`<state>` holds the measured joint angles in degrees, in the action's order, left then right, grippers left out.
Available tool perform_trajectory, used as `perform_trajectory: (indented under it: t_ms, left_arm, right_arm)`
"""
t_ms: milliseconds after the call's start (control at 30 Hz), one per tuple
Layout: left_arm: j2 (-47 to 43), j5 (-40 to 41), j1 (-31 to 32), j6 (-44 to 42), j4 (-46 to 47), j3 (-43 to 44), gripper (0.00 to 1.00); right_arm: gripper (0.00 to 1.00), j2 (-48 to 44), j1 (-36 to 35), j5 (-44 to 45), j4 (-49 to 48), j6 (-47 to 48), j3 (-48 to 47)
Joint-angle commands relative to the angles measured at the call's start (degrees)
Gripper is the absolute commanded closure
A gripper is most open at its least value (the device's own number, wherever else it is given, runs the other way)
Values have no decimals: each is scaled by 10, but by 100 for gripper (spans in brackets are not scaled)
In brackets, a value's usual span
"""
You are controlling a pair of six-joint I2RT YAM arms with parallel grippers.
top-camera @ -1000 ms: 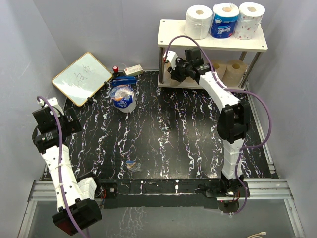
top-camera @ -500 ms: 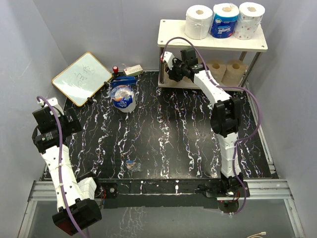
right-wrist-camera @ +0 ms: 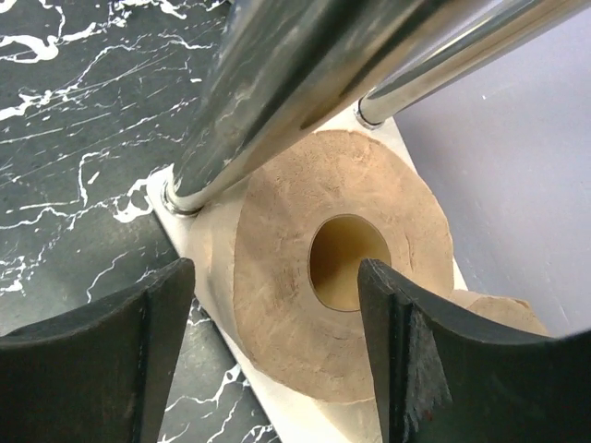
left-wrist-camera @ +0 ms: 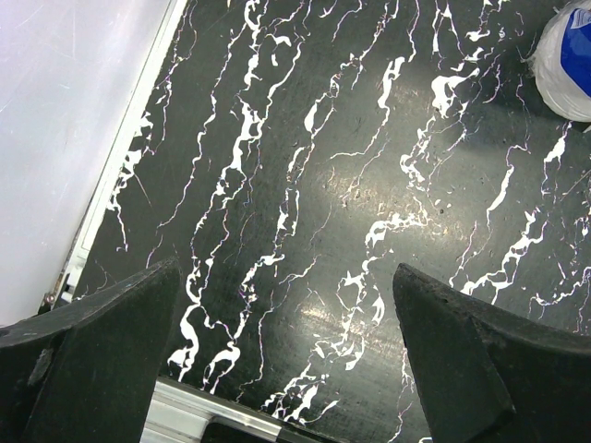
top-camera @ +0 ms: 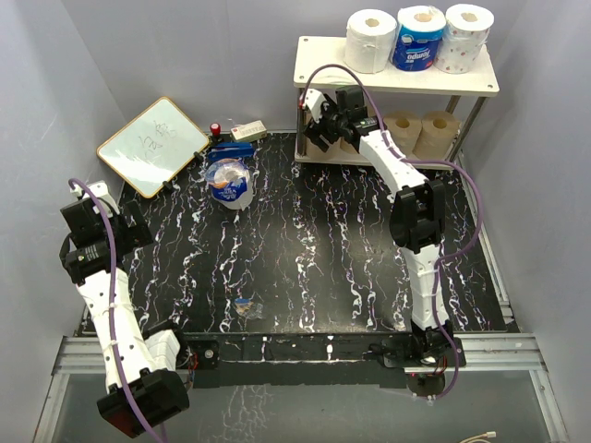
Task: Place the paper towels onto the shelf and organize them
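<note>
The shelf point(top-camera: 323, 69) stands at the back right. On its top board sit a white roll point(top-camera: 371, 40), a blue-wrapped roll point(top-camera: 419, 39) and a dotted roll point(top-camera: 466, 37). Two tan rolls point(top-camera: 440, 132) show on the lower tier at the right. My right gripper point(top-camera: 319, 129) reaches into the lower tier's left end. In the right wrist view it point(right-wrist-camera: 277, 268) is open astride a tan paper towel roll point(right-wrist-camera: 286, 314) that stands on the lower board point(right-wrist-camera: 305, 420); the right finger hangs over the roll's core. My left gripper point(left-wrist-camera: 286, 277) is open over bare tabletop at the left.
A chrome shelf leg point(right-wrist-camera: 277, 101) crosses just above the right gripper, and another tan roll point(right-wrist-camera: 503, 314) lies behind. A whiteboard point(top-camera: 152, 145), a clear bag with blue and white contents point(top-camera: 229, 182), a small white box point(top-camera: 247, 132) and a small wrapped item point(top-camera: 246, 306) are on the table.
My right gripper has moved left along the lower tier and its jaws have parted, letting go of the tan roll. The left arm has not moved.
</note>
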<state>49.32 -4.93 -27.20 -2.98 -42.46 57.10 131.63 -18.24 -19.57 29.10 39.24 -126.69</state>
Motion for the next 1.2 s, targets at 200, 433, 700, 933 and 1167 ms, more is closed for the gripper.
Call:
perform_trajectory:
  t_ms: [200, 433, 700, 933, 1167]
  left_arm:
    - [-2, -1, -3, -3, 0, -1, 2]
    - [-17, -23, -2, -4, 1, -3, 3]
    - [42, -99, -2, -32, 2, 57, 2]
    - [241, -131, 48, -46, -6, 210, 5]
    - [434, -72, 236, -130, -39, 393, 4]
  right_arm:
    - [2, -124, 2, 1, -90, -43, 86]
    - [2, -272, 0, -7, -84, -85, 233]
    - [2, -382, 0, -12, 45, -87, 285]
    - [2, -527, 0, 118, 35, -56, 645]
    - [2, -629, 0, 184, -67, -166, 774]
